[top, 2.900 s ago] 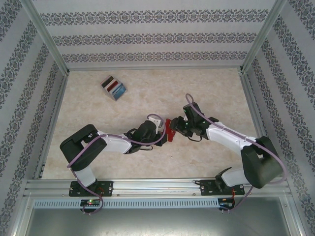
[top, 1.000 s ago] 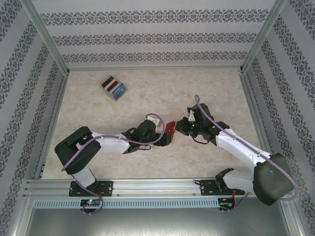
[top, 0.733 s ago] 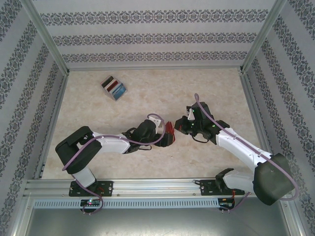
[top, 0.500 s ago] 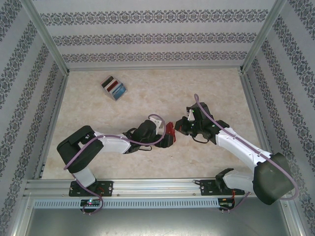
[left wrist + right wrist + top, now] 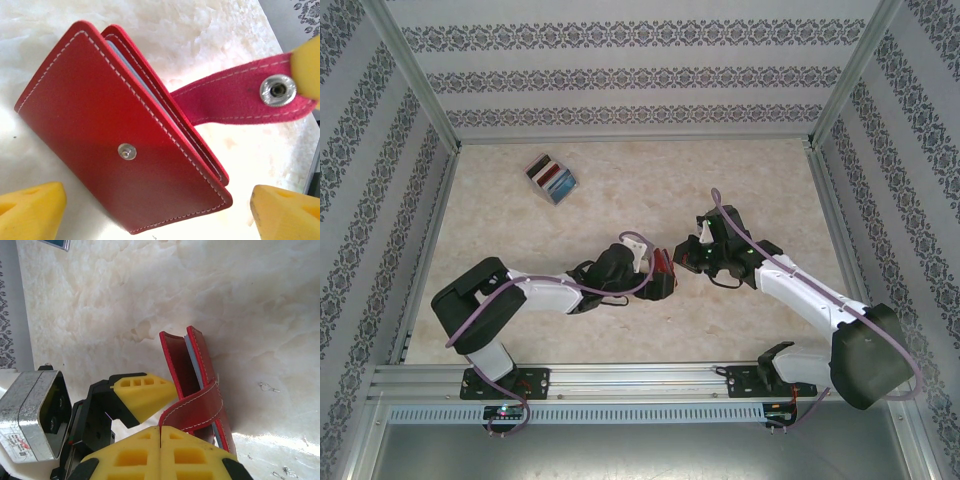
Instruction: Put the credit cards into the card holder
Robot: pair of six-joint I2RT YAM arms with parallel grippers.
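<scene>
Wallet (image 5: 125, 150) lies between the spread fingers of the left gripper (image 5: 157, 212). The right gripper (image 5: 160, 445), pressed together, pinches its tab (image 5: 235, 95) and sits slightly nearer the left than a second ago.

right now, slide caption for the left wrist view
Closed red card holder, snap tab pinched by the right pincer, left pincer open beside it

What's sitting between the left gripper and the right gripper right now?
The red card holder, seen in the top view. Left wrist view: it lies between the left gripper's open fingers, its snap tab pinched by the right gripper.
</scene>
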